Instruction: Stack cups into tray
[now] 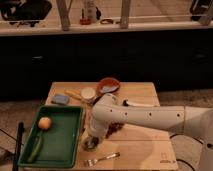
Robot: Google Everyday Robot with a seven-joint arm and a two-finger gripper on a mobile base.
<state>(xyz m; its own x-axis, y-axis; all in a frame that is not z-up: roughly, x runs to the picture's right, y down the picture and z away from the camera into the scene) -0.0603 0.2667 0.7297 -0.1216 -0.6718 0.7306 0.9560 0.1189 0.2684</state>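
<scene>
The claw (92,139), closed tight, is reaching down at the near left of the counter (145,150), apparently pinching the rim of a grey cup (90,145) that is sitting just right of the green tray (62,137). No cup is lying in the tray yet, and a white cup (88,94) is waiting at the far side, so the stacking is only beginning.

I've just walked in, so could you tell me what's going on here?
The robot's arm reaches across the table with its tool shut, down at a metal cup standing on the wood just beside the green tray. The cup is not in the tray yet; the tray holds a round fruit.
</scene>
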